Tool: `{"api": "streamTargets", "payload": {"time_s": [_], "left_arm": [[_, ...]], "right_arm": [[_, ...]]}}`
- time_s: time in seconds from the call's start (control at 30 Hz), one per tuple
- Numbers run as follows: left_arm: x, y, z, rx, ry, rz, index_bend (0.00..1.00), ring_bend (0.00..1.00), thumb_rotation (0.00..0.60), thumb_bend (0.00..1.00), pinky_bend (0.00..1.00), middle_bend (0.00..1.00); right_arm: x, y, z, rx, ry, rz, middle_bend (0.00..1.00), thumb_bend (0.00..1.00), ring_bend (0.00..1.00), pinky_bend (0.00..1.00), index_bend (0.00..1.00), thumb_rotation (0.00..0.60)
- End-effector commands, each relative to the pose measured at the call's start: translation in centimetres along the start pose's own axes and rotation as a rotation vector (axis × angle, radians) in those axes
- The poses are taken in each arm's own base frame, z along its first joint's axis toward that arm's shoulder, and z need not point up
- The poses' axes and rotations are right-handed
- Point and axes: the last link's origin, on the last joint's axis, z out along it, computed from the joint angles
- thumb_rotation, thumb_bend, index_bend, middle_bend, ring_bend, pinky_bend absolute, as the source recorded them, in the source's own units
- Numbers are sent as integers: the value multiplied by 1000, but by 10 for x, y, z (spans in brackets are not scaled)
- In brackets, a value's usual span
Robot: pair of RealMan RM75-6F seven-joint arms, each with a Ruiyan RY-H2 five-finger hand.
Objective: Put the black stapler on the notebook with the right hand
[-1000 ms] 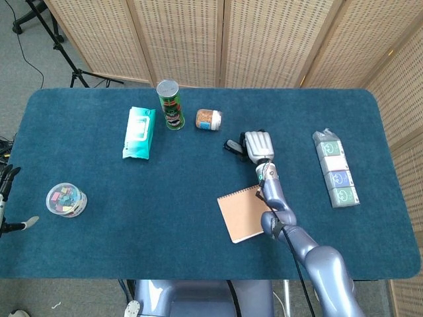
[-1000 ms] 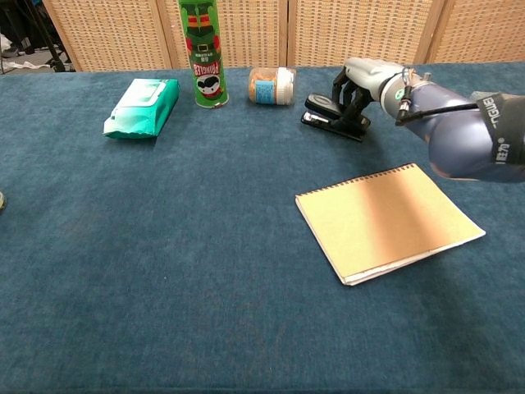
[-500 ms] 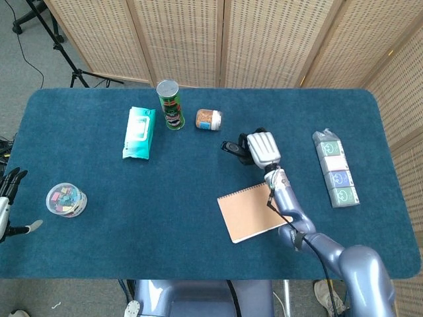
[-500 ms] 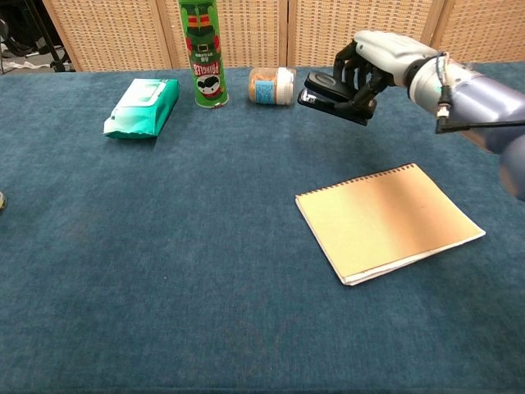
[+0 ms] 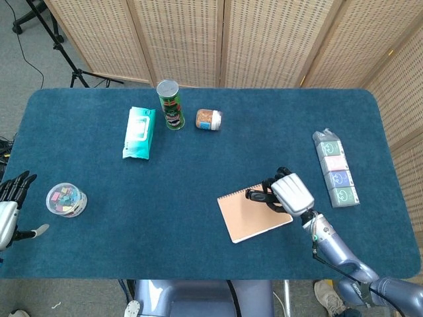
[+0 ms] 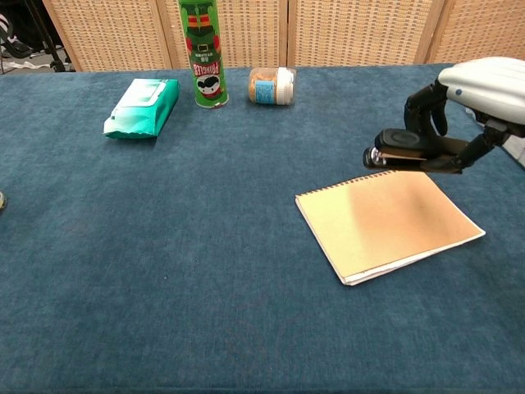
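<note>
Two cameras on one blue surface: one high and steep, one low and close.

The head view looks down from well above the near edge, taking in all four edges, the screens behind the far edge and floor at the left. The chest view sits low at the near edge, facing the far edge, nearer in, cropping the left and right ends. Both share the notebook, the can and the wipes pack.
</note>
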Motion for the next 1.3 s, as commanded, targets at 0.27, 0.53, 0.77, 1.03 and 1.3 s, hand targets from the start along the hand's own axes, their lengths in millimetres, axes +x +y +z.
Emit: {"api": "streamTargets", "payload": {"time_s": [0.27,0.53,0.77,1.03,1.3], "left_arm": [[-2,2,-1,-7,-4,8,0,0,600,0,0,0],[-4,2,1,-2,-11,14,0,0,600,0,0,0],[-4,1,2,3,-10,13,0,0,600,0,0,0],[-3,0,2,9,-5,10,0,0,600,0,0,0],[-3,0,2,4,-8,11,0,0,600,0,0,0]], "right_arm": [[-26,-16,1,30,-48,-13,616,555,547,277,553,600],[-35,-34,12,37,-70,43,616,566,547,277,553,600],[-46,-50,24,47,-84,73,615,563,546,277,553,600],[-50,-51,23,54,-189,144,61,37,1,75,193,600],[-17,-54,11,74,-112,170,12,28,0,63,182,600]]}}
